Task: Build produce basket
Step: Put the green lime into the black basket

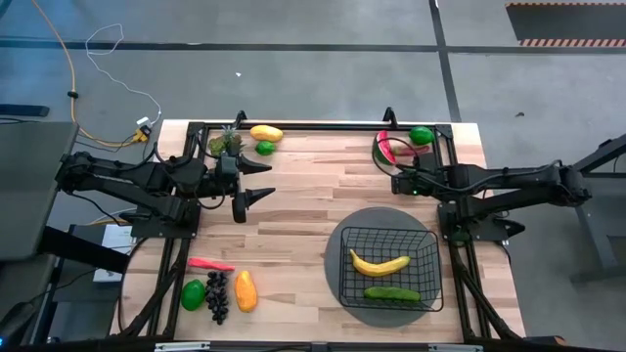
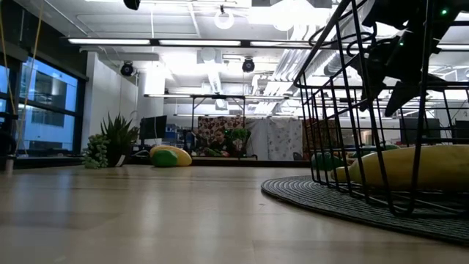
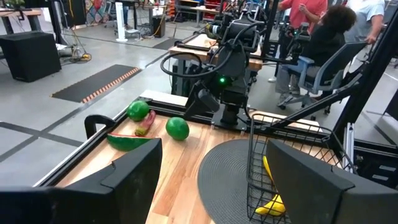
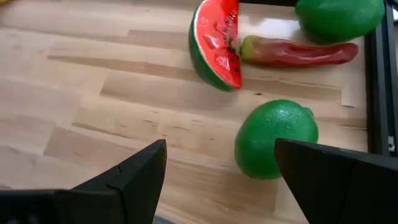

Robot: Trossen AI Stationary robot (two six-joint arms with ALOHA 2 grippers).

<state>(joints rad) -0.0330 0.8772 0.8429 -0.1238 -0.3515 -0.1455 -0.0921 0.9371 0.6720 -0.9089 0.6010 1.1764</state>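
From up top, my left arm comes in from the left edge, with the left gripper hanging over bare wood, fingers spread apart and nothing between them. It's pointed across the table toward the other arm.

My right arm stretches in from the right side, and the right gripper hovers low over the far right corner, jaws parted and empty. Right under it is a lime, just beside a watermelon slice and a red chili, with another lime past the chili.

The basket sits on a round grey mat at the near right, well apart from both grippers. Inside it are a banana and a cucumber.

The near left corner has a chili, grapes, a mango and a lime. Another mango and lime sit at the far left.
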